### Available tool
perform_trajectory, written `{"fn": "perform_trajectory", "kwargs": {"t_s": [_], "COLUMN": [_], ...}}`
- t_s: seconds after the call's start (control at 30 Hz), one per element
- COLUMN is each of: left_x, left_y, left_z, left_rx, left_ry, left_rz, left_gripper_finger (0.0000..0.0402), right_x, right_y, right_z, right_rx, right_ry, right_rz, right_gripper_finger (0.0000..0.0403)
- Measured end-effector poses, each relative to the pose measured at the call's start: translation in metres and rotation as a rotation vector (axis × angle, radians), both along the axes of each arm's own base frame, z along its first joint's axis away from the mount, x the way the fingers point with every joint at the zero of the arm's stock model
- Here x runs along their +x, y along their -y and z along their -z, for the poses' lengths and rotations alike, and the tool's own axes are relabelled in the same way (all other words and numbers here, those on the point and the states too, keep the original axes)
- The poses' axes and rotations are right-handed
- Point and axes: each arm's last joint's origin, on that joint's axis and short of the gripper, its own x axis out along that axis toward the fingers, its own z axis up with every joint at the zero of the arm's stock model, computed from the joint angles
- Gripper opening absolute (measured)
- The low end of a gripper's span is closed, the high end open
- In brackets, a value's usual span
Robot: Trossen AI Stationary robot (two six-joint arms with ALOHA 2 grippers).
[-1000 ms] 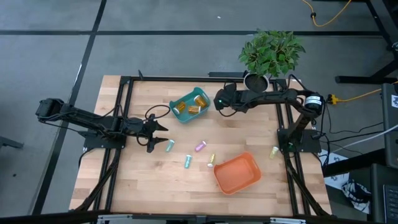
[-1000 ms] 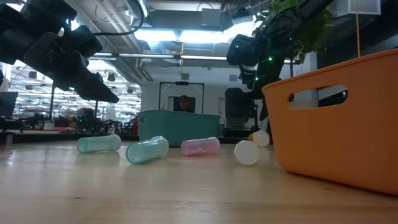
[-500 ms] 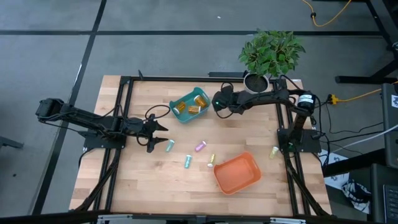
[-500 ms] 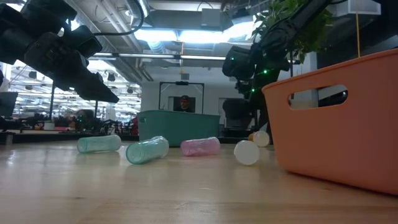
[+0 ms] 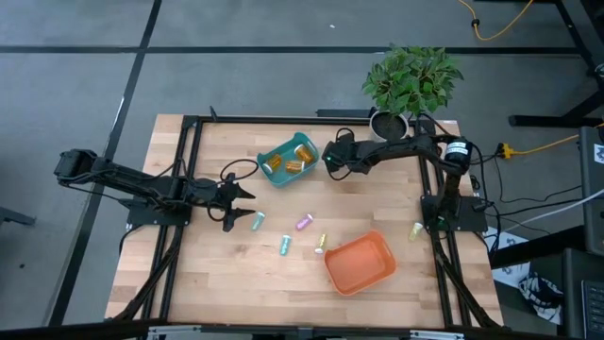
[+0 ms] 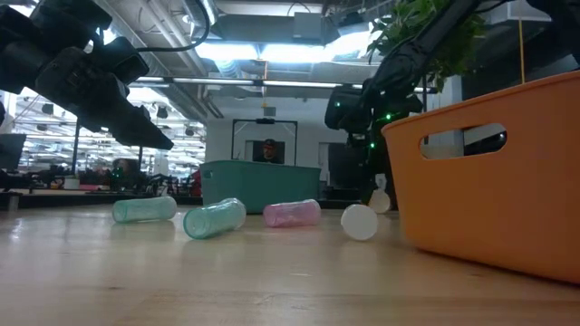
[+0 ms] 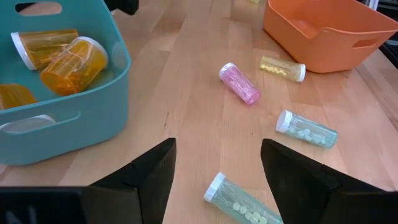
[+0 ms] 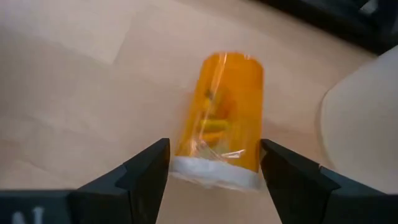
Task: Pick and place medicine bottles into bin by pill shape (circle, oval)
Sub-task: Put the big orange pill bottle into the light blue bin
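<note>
My right gripper (image 5: pixel 328 156) hangs above the table just right of the teal bin (image 5: pixel 276 178) and is part open around an amber bottle (image 8: pixel 221 112) with a white cap. The teal bin holds several amber bottles (image 7: pixel 73 61). A green bottle (image 5: pixel 257 221), a purple one (image 5: pixel 304 223), a teal one (image 5: pixel 284 245) and a yellow one (image 5: pixel 320 244) lie on their sides on the table. Another yellow bottle (image 5: pixel 415 229) lies near the right edge. My left gripper (image 5: pixel 243 203) is open and empty, above the table just left of the green bottle. My right gripper has the white-capped end of the amber bottle between its two open fingers (image 8: pixel 149 180). The fingers reach toward the table's left and lie along the bottle, which sticks out past them, cap toward the wrist. The bottle lies on the table.
The orange bin (image 5: pixel 373 276) stands near the front, right of the middle, and fills the right of the low view (image 6: pixel 489 181). A potted plant (image 5: pixel 411 80) stands at the far right behind my right arm. Bare wood lies at the near left.
My right gripper has come down clearly, with barely any sideways move, still part open, over the amber bottle.
</note>
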Motion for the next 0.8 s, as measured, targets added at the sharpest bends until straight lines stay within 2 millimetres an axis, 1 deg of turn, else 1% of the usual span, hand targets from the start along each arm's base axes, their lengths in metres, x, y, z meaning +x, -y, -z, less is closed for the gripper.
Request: {"fn": "perform_trajectory", "kwargs": {"t_s": [0.13, 0.43, 0.5, 0.63, 0.8], "left_x": [0.0, 0.0, 0.0, 0.0, 0.0], "left_y": [-0.0001, 0.0, -0.0001, 0.0, 0.0], "left_z": [0.0, 0.0, 0.0, 0.0, 0.0], "left_rx": [0.0, 0.0, 0.0, 0.0, 0.0], "left_ry": [0.0, 0.0, 0.0, 0.0, 0.0], "left_rz": [0.0, 0.0, 0.0, 0.0, 0.0], "left_gripper_finger": [0.0229, 0.0229, 0.0229, 0.0229, 0.0229], "right_x": [-0.0004, 0.0022, 0.0023, 0.0034, 0.0054], "right_y": [0.005, 0.0062, 0.0062, 0.0042, -0.0031], "right_z": [0.0086, 0.0101, 0.0101, 0.0101, 0.01], "right_rx": [0.008, -0.003, -0.002, -0.003, -0.023], "right_ry": [-0.009, -0.008, -0.007, -0.006, -0.014], "right_rz": [0.019, -0.006, -0.007, -0.012, -0.016], "right_gripper_finger": [0.0247, 0.0246, 0.0237, 0.0205, 0.0202]}}
